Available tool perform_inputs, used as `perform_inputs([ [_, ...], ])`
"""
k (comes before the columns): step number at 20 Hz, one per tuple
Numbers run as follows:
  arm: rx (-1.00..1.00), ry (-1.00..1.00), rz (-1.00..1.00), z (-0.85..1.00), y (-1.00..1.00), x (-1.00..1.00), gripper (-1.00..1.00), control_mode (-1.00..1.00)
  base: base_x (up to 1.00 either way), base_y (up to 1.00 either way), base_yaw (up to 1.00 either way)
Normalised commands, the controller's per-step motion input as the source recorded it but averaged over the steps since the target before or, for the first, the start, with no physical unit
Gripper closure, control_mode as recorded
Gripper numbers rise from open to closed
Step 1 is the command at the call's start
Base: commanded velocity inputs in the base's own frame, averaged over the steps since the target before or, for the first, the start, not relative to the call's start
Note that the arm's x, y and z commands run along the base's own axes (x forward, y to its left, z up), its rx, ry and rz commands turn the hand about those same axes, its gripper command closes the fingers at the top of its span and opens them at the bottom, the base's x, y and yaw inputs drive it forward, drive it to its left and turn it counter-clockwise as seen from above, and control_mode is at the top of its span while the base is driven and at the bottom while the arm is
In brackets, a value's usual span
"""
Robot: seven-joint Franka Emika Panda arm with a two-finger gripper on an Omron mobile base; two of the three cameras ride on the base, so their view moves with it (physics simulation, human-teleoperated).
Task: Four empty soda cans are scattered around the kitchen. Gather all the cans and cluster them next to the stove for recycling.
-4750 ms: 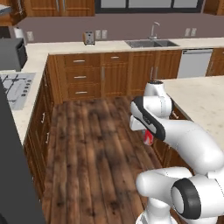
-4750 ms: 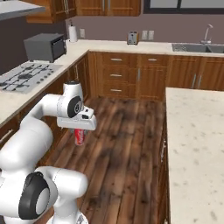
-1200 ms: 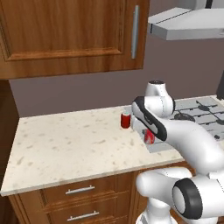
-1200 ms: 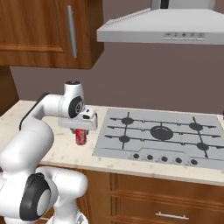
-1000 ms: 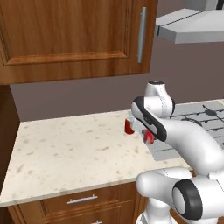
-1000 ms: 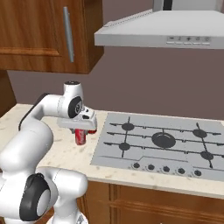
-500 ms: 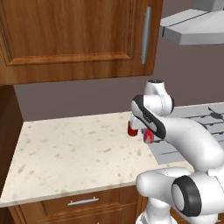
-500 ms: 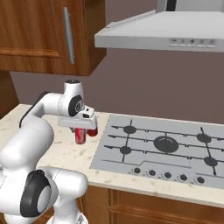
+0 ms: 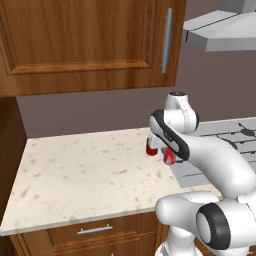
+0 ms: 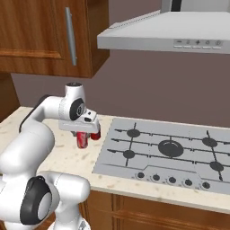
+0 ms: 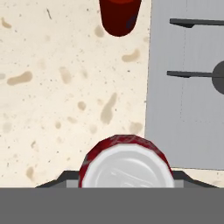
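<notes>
The gripper (image 10: 83, 133) is clenched around a soda can (image 10: 82, 139), holding it above the counter (image 9: 75, 175). A second can (image 11: 119, 15) stands just beside the stove (image 10: 166, 152).

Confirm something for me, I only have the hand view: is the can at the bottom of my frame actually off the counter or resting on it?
Observer: Off it. In the right base view the held can hangs in the end effector above the counter, left of the stove.
Operator: The second can at the top of my frame, is it upright?
Observer: Yes. The left base view shows the standing can upright on the counter, partly hidden behind the arm.
Operator: What's above us?
Observer: A wooden wall cabinet over the counter, and a grey range hood over the stove.
</notes>
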Motion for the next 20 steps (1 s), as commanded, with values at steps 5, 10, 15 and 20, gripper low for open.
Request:
perform_inputs([
  [5, 0.00, -0.11, 0.00, -0.19, 0.00, 0.13, 1.00, -1.00, 0.00, 0.00, 0.00],
  [10, 0.00, -0.22, 0.00, -0.37, 0.00, 0.02, 1.00, -1.00, 0.00, 0.00, 0.00],
  [15, 0.00, -0.09, 0.00, -0.18, 0.00, 0.05, 1.00, -1.00, 0.00, 0.00, 0.00],
  [20, 0.00, 0.01, 0.00, 0.00, 0.00, 0.04, 1.00, -1.00, 0.00, 0.00, 0.00],
])
